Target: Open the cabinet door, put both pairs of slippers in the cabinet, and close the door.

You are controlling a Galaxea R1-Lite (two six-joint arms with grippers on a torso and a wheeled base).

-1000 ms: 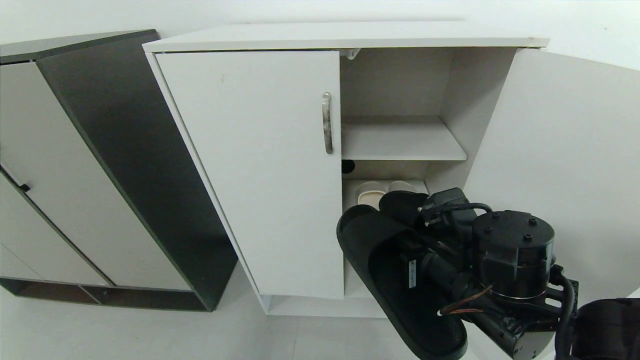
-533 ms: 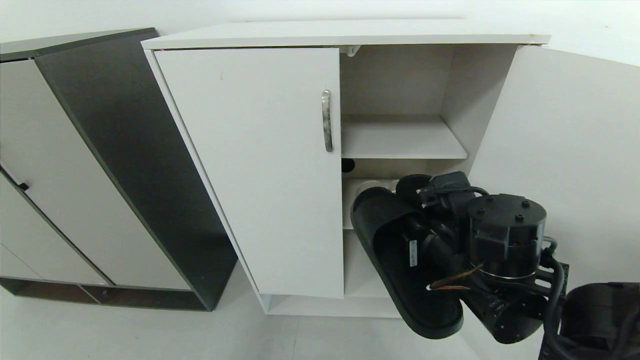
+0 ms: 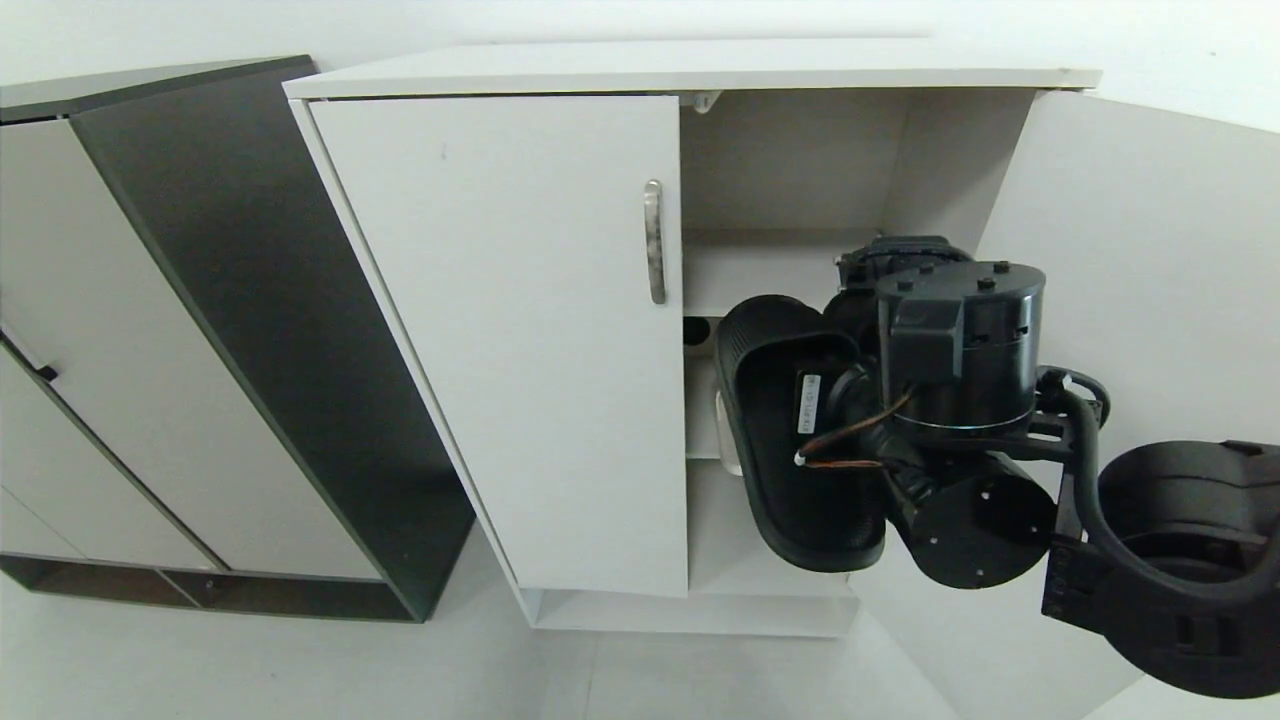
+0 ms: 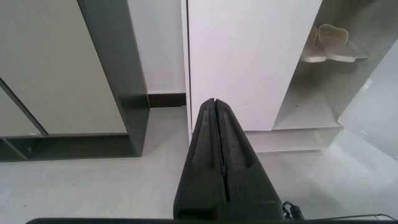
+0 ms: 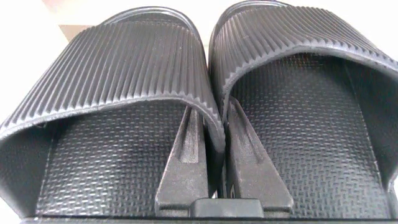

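Observation:
The white cabinet (image 3: 690, 70) has its right door (image 3: 1130, 300) swung open and its left door (image 3: 520, 340) closed. My right gripper (image 5: 214, 143) is shut on the pair of black slippers (image 3: 790, 440), pinching their two inner walls (image 5: 211, 118) together. It holds them in front of the open half, at the height of the middle shelf (image 3: 770, 275). The white slippers (image 4: 333, 43) lie on the lower shelf, mostly hidden in the head view behind the black pair. My left gripper (image 4: 216, 106) is shut on nothing, low over the floor before the closed door.
A dark grey cabinet (image 3: 200, 300) stands close to the left of the white one. The closed door carries a metal handle (image 3: 653, 243) at its right edge. Bare light floor (image 4: 93, 186) lies in front of both cabinets.
My right arm has raised the black slippers from lower-shelf level to the middle shelf and brought them closer to the opening. The white slippers are now mostly covered in the head view.

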